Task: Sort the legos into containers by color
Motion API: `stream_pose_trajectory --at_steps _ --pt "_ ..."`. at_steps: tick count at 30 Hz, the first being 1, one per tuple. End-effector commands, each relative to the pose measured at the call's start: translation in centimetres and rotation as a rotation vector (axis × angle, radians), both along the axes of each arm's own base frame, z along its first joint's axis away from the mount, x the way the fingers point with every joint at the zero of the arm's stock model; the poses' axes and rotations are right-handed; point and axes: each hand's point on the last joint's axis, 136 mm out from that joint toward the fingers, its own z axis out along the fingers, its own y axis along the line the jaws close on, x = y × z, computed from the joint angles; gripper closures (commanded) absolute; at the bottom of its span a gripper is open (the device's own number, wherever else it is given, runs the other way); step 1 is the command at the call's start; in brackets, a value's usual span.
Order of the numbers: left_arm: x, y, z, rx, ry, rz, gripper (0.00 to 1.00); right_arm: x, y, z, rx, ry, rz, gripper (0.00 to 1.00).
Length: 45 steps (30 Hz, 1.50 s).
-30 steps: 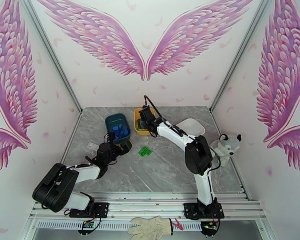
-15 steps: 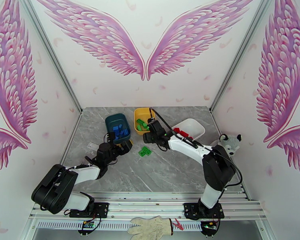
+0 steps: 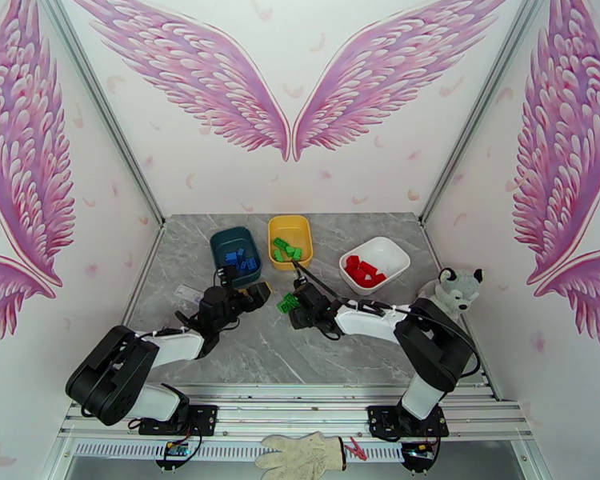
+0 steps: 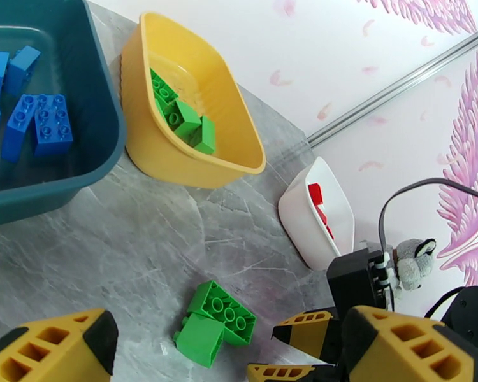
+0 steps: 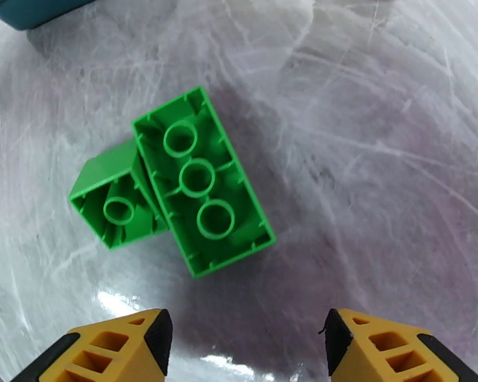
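Two green legos (image 3: 289,302) lie upside down and touching on the grey table, a long brick (image 5: 201,179) and a small one (image 5: 111,205). My right gripper (image 3: 295,309) hovers open just on the near side of them, its fingers (image 5: 111,348) apart and holding nothing. My left gripper (image 3: 256,293) stands open to the left of the pair (image 4: 217,319), also holding nothing. The teal tub (image 3: 222,251) holds blue bricks (image 4: 41,116). Green bricks (image 4: 188,119) lie in the yellow tub (image 3: 273,234). The white tub (image 3: 396,254) holds red bricks (image 3: 364,270).
A small clear plastic piece (image 3: 190,294) lies left of my left arm. A plush husky (image 3: 454,288) sits at the table's right edge. A white glove (image 3: 304,456) rests on the frame below the arm bases. Open marble lies near the front.
My right arm has drawn back from over the yellow tub and come down to the green bricks on the table, uncovering the white tub. The left arm has barely shifted.
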Motion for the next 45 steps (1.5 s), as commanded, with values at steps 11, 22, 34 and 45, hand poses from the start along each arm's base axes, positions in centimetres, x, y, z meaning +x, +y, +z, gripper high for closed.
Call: stream_pose_trajectory --at_steps 11,22,34,45 --pt "1.2 -1.1 0.0 -0.008 -0.013 -0.006 0.01 2.7 0.6 -1.5 -0.038 -0.034 -0.040 0.38" --pt "1.1 -1.0 0.2 -0.005 -0.016 -0.007 0.01 4.3 1.4 -0.9 0.034 -0.021 -0.019 0.53" --pt "1.2 -1.1 0.0 -0.002 -0.012 -0.009 0.01 6.4 1.8 -0.5 -0.011 -0.019 -0.008 0.37" --pt "1.1 -0.9 0.2 0.001 -0.016 -0.009 0.01 7.0 2.4 -0.2 0.006 -0.015 -0.013 0.48"
